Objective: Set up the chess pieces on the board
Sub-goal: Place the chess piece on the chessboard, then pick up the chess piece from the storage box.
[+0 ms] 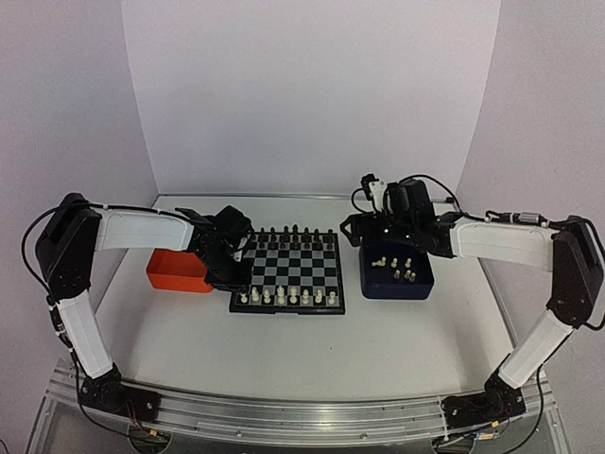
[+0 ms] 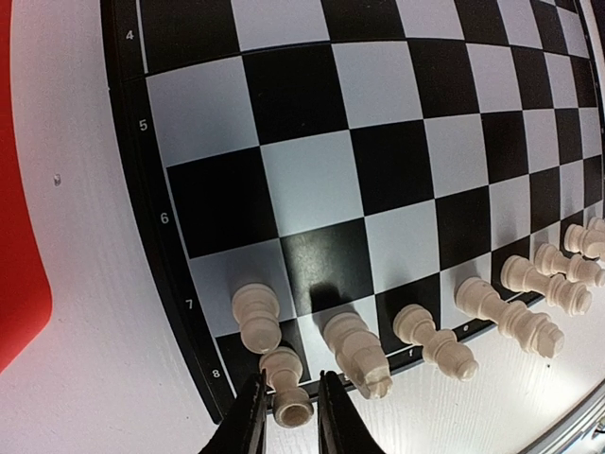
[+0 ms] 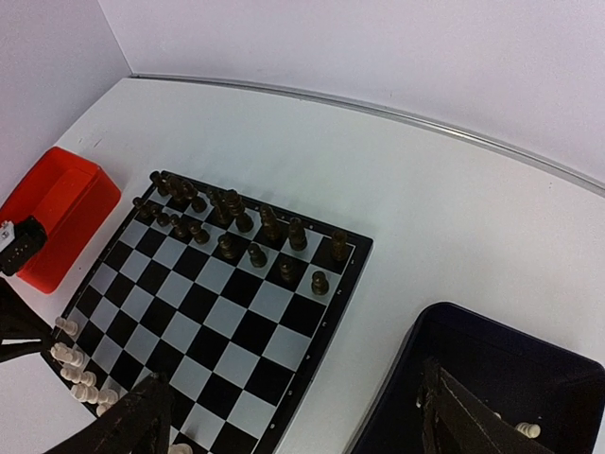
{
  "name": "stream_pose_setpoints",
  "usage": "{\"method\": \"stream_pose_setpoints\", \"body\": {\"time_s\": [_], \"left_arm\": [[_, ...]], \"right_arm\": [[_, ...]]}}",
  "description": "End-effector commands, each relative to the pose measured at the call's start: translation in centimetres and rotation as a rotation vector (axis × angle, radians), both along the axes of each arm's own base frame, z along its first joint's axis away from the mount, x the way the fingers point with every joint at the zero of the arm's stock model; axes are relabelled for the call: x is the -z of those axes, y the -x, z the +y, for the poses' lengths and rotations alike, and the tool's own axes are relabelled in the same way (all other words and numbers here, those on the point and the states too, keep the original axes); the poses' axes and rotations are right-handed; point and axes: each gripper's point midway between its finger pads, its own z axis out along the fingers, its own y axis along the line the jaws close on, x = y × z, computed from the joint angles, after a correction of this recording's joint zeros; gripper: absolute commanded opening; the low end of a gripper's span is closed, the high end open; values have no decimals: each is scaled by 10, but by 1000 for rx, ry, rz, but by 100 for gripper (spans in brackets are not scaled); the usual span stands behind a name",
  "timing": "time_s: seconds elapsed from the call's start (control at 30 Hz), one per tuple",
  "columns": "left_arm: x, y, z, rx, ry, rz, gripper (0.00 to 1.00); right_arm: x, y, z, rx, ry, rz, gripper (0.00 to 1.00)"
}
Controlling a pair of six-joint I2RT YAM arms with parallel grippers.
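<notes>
White tabletop (image 1: 284,359) fills my overhead view, with both arms reaching in from its near edge. Between the two claws lies the board (image 1: 302,268), black and light-grey checks inside a black border. To the left of the left claw (image 2: 291,378) sits an orange tray (image 1: 170,274). Below the right claw (image 3: 298,426) sits a dark blue tray (image 1: 397,295). I see the right claw spread wide, gripping nothing. The left claw is narrow, its fingers (image 2: 255,407) flanking one cream chess piece (image 2: 289,402) at the board's corner by row 8; I cannot tell whether they press it. To that claw's right, more chess pieces (image 2: 492,312) line the same board edge. Black chessmen (image 3: 227,213) fill the far rows. A few cream pieces (image 1: 402,270) stand in the blue tray beneath the right claw.
</notes>
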Motion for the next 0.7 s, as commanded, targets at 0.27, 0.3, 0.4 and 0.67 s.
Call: {"method": "stream_pose_setpoints", "body": {"time_s": [0.27,0.3,0.4,0.67], "left_arm": [[-50,-15,5,-25,-19,-115,39],[-59,-18,5,-28,-8,-136,42],[-94,-24,-2,-20,57,-210,61],[-180,-49,10,-127,109,-441,100]], "right_arm": [[-25,-1,-20,56,19,-53,87],[-27,-1,-26,78,15,-42,87],[-25,0,-41,122,25,-11,88],[-6,5,-90,227,94,125,90]]}}
